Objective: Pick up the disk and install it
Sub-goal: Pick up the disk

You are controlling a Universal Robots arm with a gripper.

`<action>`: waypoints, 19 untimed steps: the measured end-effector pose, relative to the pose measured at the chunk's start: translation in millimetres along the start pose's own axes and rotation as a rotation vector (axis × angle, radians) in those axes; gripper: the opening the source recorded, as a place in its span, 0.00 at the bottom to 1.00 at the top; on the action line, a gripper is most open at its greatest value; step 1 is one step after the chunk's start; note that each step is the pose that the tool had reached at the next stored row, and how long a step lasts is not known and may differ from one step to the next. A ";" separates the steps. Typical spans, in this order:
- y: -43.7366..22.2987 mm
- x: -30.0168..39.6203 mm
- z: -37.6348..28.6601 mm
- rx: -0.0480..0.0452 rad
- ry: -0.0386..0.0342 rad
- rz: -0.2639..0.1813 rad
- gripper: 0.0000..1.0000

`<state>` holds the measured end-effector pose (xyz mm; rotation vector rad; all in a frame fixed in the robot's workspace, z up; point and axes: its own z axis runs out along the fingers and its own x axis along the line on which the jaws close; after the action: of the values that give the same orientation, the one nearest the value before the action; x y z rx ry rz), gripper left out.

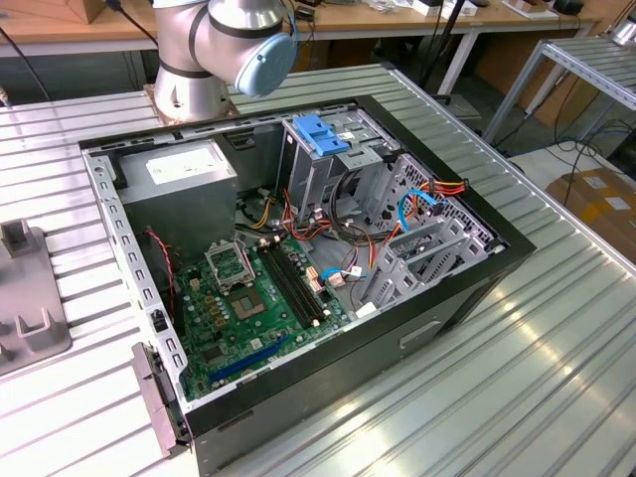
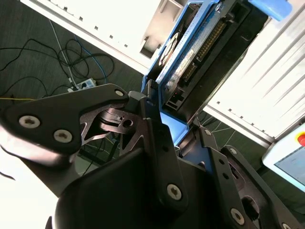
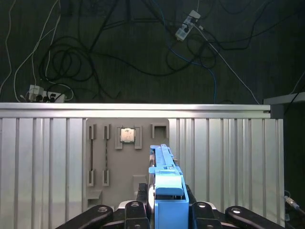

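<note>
First wrist view: disk [image 3: 166, 177] clamped on edge in the hand [image 3: 167, 212], above the counter [image 3: 228, 157], not yet in the computer case [image 1: 437, 318]

Hand: closed on the disk's blue carrier rails, in both wrist views; grip sits at one end, so the free end could likely sag or twist and the rails meet a slot askew. Below it: grey fixture plate [image 3: 95, 143] with a small square chip [image 3: 126, 135]; a drop would land there. In the case, exterior view: slotted drive cage [image 1: 422, 253], blue cables [image 1: 415, 204] and a coloured wire bundle [image 1: 447, 187] close beside it, probable snag points; tall cage with blue bracket [image 1: 323, 134] crowds the approach; motherboard [image 1: 248, 308] lies exposed beneath
</note>
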<state>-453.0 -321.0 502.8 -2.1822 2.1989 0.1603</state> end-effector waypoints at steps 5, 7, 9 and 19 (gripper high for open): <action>-1.8 1.1 -0.2 0.0001 0.0000 0.000 0.37; -2.4 1.5 -0.3 0.0000 0.0000 0.000 0.37; -3.1 1.9 -0.4 0.0000 0.0000 0.000 0.37; -6.6 3.7 -0.7 0.0000 0.0000 0.000 0.37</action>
<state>-446.4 -324.7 502.9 -2.1822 2.1989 0.1603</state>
